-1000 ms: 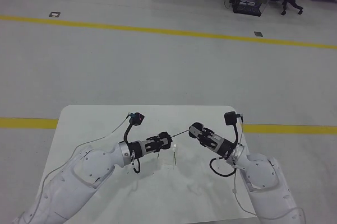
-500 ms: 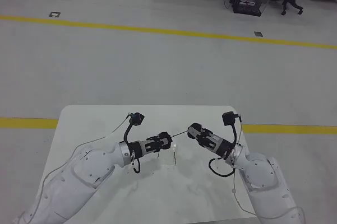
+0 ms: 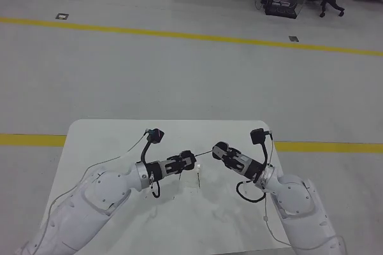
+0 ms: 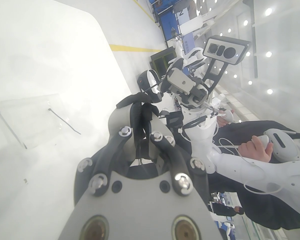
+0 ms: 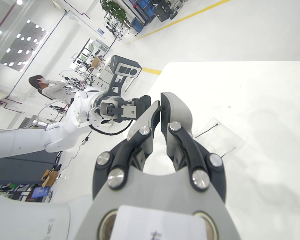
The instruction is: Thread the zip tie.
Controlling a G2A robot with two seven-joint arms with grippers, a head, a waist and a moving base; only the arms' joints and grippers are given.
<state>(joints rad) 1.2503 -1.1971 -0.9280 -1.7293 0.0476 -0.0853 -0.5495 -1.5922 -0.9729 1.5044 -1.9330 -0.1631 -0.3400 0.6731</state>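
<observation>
- The white table (image 3: 102,146) takes up the lower middle of the top view. One arm comes in from its 7 o'clock corner and the other from its 5 o'clock corner, and they meet just to the 12 o'clock side of the table's centre.
- The left gripper (image 3: 186,157) hangs above the table at 9 o'clock from the meeting spot, pointing toward 3 o'clock.
- Its jaws are pressed together. In the left wrist view the dark fingertips (image 4: 135,116) close on one end of the zip tie (image 3: 202,153).
- The zip tie is a thin dark strap held in the air, clear of the table. It runs from the left gripper toward 2 o'clock, straight into the other gripper.
- The right gripper (image 3: 218,150) is near the left one, at its 3 o'clock, and points back toward 9 o'clock.
- Its jaws are closed to a sliver. In the right wrist view the ribbed pads (image 5: 153,119) pinch the tie's small dark end at their very tips.
- On the table, toward 6 o'clock from the grippers, lies a flat clear plastic sheet (image 4: 32,108).
- One spare tie (image 4: 10,131) and a second spare tie (image 4: 64,121) rest on the sheet, apart from each other and slanting much the same way.
- In the top view a small white spot (image 3: 197,167) sits at 5 o'clock from the left gripper, with a short dark line just beside it at 6 o'clock.
- A tiny dark speck (image 4: 25,181) lies on the bare table near the sheet.
</observation>
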